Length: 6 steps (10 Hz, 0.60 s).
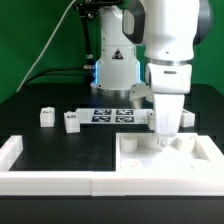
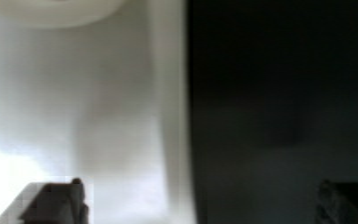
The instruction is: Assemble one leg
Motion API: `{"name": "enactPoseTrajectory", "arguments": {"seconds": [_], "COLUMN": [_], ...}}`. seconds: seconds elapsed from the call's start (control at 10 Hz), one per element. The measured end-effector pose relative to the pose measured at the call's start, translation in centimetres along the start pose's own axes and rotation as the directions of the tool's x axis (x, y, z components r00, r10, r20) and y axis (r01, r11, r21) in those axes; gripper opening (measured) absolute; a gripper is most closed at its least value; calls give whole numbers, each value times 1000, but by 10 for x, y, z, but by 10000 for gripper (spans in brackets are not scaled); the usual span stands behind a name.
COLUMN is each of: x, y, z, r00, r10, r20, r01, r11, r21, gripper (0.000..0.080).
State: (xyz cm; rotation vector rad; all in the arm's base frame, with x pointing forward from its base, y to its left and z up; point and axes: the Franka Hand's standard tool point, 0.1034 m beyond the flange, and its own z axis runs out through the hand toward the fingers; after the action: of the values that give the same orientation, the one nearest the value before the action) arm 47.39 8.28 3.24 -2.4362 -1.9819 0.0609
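Observation:
Two small white legs with marker tags stand on the black table at the exterior view's left, one (image 1: 45,117) beside the other (image 1: 71,121). Another small white part (image 1: 138,93) lies at the right end of the marker board. My gripper (image 1: 163,137) points straight down over the wide white panel (image 1: 185,158) at the exterior view's right, low above its back edge. In the wrist view my gripper (image 2: 197,205) is open and empty. One dark fingertip (image 2: 51,202) is over blurred white surface (image 2: 87,120), the other (image 2: 346,202) over black table.
The marker board (image 1: 112,115) lies flat between the legs and the panel. A low white wall (image 1: 20,152) runs along the front and the exterior view's left side. The robot's base (image 1: 115,60) stands at the back.

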Motion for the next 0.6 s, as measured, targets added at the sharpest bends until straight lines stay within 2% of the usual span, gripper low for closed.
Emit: {"name": "enactPoseTrajectory", "arguments": {"seconds": [0.2,0.3,0.6], "x": [5,10,12], "y": [-23,-39,-39], "z": [-18,-21,-20], "r00": [987,961,954], "r10": [158,271,295], "r20": [6,45,48], "r01": [-158,-272,-297], "r11": [987,962,955], "r21": [-11,15,17], "gripper": [648,648,648]}}
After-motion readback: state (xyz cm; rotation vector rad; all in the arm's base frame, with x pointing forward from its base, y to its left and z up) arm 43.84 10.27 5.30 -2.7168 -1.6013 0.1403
